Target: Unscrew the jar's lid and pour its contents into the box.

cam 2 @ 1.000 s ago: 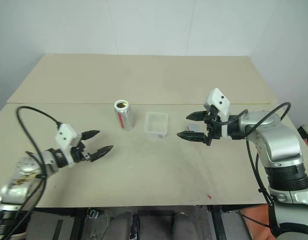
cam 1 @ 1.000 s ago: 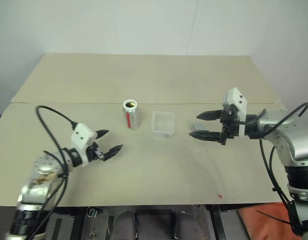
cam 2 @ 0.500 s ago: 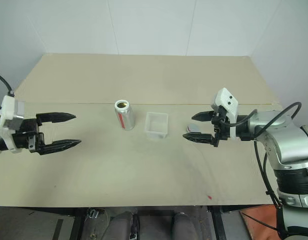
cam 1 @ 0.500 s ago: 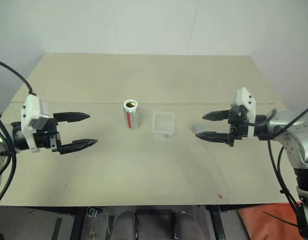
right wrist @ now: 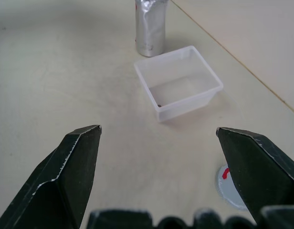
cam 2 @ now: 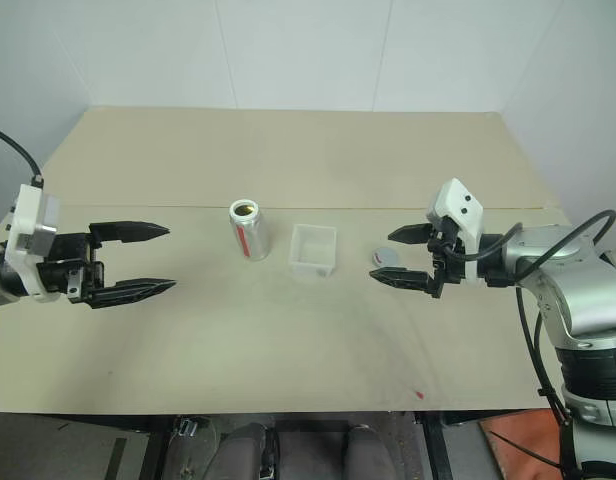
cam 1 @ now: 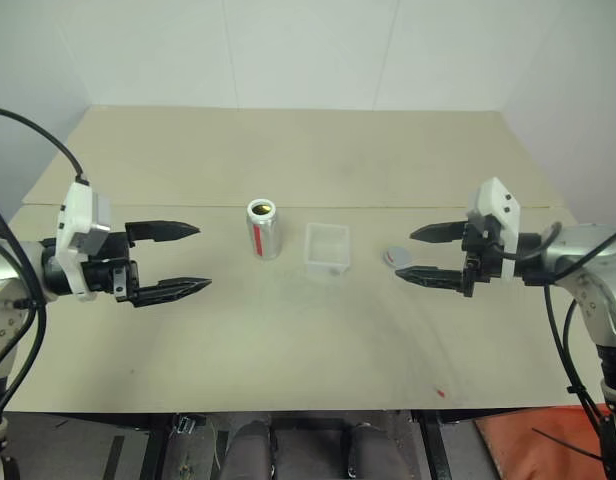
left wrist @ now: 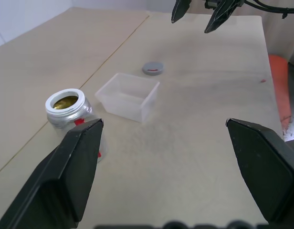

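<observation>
1. Jar [cam 1: 261,229] upright on worktop [cam 1: 288,340], lid off, mouth open.
2. Just right of it, box [cam 1: 326,248], possibly holding a small speck.
3. Lid [cam 1: 396,257] flat beyond box.
4. Left hand [cam 1: 185,259] and right hand [cam 1: 421,255] spread wide, empty, well apart from jar.

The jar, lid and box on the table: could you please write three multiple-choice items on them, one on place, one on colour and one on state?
1. Where is the lid?
A. On the jar
B. Flat on the table, between the box and the right gripper
C. Inside the box

2. What colour is the mark on the jar?
A. Red
B. Blue
C. Green

3. How is the jar?
A. Upright and open
B. Lying on its side
C. Upright and capped

Answers:
1 B, the lid lies beside the box, near the right gripper.
2 A, a red stripe runs down its side.
3 A, its open mouth faces up.
</observation>
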Action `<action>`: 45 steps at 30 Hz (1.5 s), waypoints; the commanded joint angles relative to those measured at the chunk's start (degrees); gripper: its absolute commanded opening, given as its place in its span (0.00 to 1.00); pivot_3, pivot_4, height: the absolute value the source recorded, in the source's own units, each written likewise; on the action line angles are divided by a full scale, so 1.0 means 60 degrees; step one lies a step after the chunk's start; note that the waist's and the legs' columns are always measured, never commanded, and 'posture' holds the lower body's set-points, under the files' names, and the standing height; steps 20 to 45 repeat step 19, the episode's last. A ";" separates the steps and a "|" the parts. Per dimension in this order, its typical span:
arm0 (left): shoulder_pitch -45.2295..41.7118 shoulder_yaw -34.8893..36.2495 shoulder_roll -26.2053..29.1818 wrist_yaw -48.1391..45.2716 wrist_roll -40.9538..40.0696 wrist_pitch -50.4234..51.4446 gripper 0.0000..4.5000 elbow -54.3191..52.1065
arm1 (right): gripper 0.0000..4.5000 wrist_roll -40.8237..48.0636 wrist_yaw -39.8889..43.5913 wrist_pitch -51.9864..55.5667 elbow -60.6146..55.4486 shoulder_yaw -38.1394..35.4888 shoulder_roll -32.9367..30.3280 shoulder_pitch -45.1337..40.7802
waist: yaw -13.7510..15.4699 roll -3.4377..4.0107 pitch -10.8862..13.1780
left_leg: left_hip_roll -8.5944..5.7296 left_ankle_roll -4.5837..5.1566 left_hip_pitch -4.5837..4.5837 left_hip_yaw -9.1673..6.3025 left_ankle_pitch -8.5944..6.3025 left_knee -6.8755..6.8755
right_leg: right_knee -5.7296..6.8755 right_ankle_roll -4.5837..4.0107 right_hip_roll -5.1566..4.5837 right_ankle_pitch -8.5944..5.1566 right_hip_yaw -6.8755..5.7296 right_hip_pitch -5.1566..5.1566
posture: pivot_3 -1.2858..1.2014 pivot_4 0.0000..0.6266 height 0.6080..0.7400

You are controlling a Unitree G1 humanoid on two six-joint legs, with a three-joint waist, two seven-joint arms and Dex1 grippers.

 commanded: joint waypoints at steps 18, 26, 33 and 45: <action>0.0290 0.0233 -0.0222 0.0058 -0.0066 -0.0119 0.99 -0.0511 | 1.00 0.0181 -0.0014 -0.0211 -0.0275 -0.0434 -0.0208 -0.0108 | -0.0009 0.0000 0.0000 | 0.0002 0.0000 0.0001 -0.0001 0.0000 0.0000 | 0.0000 0.0000 0.0002 0.0000 0.0001 0.0000 | 0.52 0.24 1.00; 0.0343 0.0254 -0.0227 0.0069 -0.0071 -0.0129 0.99 -0.0539 | 1.00 0.0195 -0.0002 -0.0210 -0.0293 -0.0443 -0.0211 -0.0090 | -0.0009 0.0000 0.0000 | 0.0002 0.0000 0.0000 -0.0001 0.0000 0.0000 | 0.0001 0.0000 0.0002 0.0000 0.0001 -0.0001 | 0.52 0.24 1.00; 0.0343 0.0254 -0.0227 0.0069 -0.0071 -0.0129 0.99 -0.0539 | 1.00 0.0195 -0.0002 -0.0210 -0.0293 -0.0443 -0.0211 -0.0090 | -0.0009 0.0000 0.0000 | 0.0002 0.0000 0.0000 -0.0001 0.0000 0.0000 | 0.0001 0.0000 0.0002 0.0000 0.0001 -0.0001 | 0.52 0.24 1.00; 0.0343 0.0254 -0.0227 0.0069 -0.0071 -0.0129 0.99 -0.0539 | 1.00 0.0195 -0.0002 -0.0210 -0.0293 -0.0443 -0.0211 -0.0090 | -0.0009 0.0000 0.0000 | 0.0002 0.0000 0.0000 -0.0001 0.0000 0.0000 | 0.0001 0.0000 0.0002 0.0000 0.0001 -0.0001 | 0.52 0.24 1.00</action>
